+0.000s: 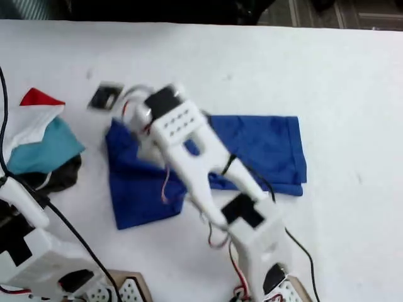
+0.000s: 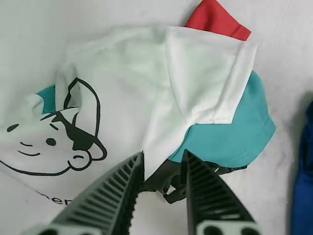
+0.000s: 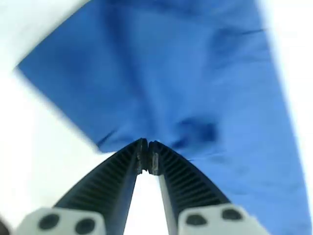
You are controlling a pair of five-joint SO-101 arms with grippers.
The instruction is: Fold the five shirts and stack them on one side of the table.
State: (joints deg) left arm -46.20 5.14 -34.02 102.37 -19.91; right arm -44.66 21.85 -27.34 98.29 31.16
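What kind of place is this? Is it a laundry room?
Probably a robot lab bench, I'd guess: a white left arm and right arm at a plain white table, a blue shirt on it, more shirts piled beside.

white matte table top [image 1: 340,82]: a broad flat surface that runs from the near edge to the far edge in the high view. the far edge lies straight across the upper part of that view. beyond the far edge is a dark shadowed band [image 1: 157,9]. behind the far right corner is a grey-brown floor with pale straight seams [image 1: 359,12]. behind the far left corner is a small patch of grey-green ribbed material [image 1: 25,7], its nature unclear. light is soft and even; shadows on the table top are faint with blurred edges.
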